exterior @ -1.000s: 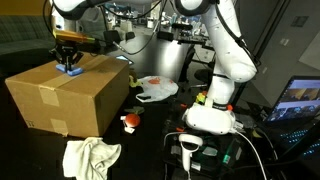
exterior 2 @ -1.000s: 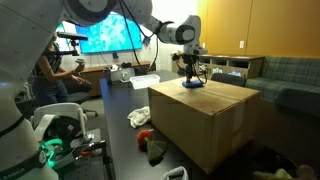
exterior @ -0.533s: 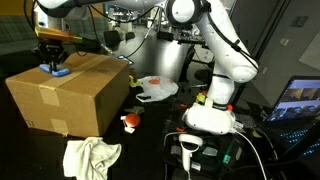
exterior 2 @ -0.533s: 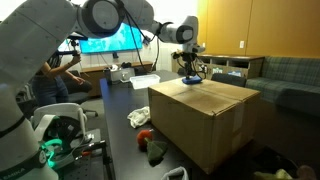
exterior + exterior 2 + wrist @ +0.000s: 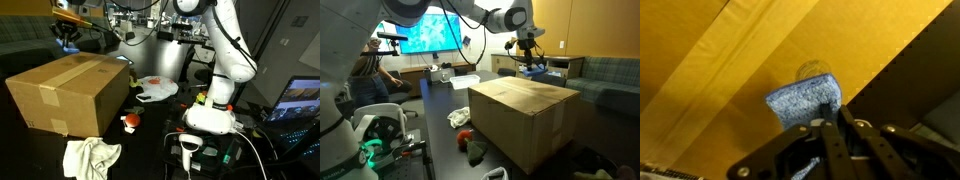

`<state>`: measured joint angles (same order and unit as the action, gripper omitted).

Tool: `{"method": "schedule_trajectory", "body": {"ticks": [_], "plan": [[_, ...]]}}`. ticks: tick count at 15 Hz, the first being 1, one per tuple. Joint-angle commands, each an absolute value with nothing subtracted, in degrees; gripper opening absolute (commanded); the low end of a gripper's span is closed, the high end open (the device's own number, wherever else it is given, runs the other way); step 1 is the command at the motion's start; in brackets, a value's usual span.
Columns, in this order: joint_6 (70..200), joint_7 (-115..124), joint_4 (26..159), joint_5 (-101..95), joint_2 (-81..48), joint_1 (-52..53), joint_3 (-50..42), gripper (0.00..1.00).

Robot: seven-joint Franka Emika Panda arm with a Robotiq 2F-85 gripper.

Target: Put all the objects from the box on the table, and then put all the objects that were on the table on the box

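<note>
Gripper (image 5: 830, 120): jaws drawn together and clamped on a small blue-grey spongy block (image 5: 805, 97). The wrist view shows the finger tips meeting on the block's near edge.

Block position: held in the air, clear of the large brown cardboard box with a taped seam (image 5: 70, 90). In the wrist view it hangs over the box top near one edge, with dark space past that edge. In both exterior views the gripper (image 5: 67, 32) (image 5: 528, 57) stands above the box's far side - not touching it.

Box: it rests on the dark, nearly black table (image 5: 438, 100), flaps shut, and only some marks are visible on its top (image 5: 520, 95).

On the table beside the box:
- a crumpled white cloth (image 5: 90, 155) at the near corner of the box
- a small red-and-white object (image 5: 130, 122) just beside the box; its kind cannot be told
- a white plastic bag (image 5: 158, 88) - near the arm's white base (image 5: 212, 112)
</note>
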<state>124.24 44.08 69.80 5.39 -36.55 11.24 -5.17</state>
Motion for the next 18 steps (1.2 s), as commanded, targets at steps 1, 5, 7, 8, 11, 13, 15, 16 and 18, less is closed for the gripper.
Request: {"method": "schedule_trajectory", "body": {"ticks": [1,5,7,8,11,13,15,16,18], "plan": [[130.72,50.02,83.72,3.65,-28.14,8.40,-8.31,0.10],[134.04,55.86,93.71,3.57,-25.97,4.19,-11.73,0.10],[134.43,59.21,96.41,3.98,-26.62,2.31,-13.08,0.10],[134.78,60.50,97.59,4.78,-26.90,1.21,-13.36,0.10],[137.37,62.01,100.25,7.43,-25.43,-2.03,-12.70,0.10],[139.25,59.26,102.10,10.57,-24.29,-4.33,-11.28,0.10],[141.24,53.84,103.60,16.19,-23.50,-7.25,-8.75,0.10],[141.75,52.67,104.08,19.00,-23.52,-8.24,-8.08,0.09],[141.97,48.67,104.83,24.84,-23.36,-10.58,-6.64,0.10]]}}
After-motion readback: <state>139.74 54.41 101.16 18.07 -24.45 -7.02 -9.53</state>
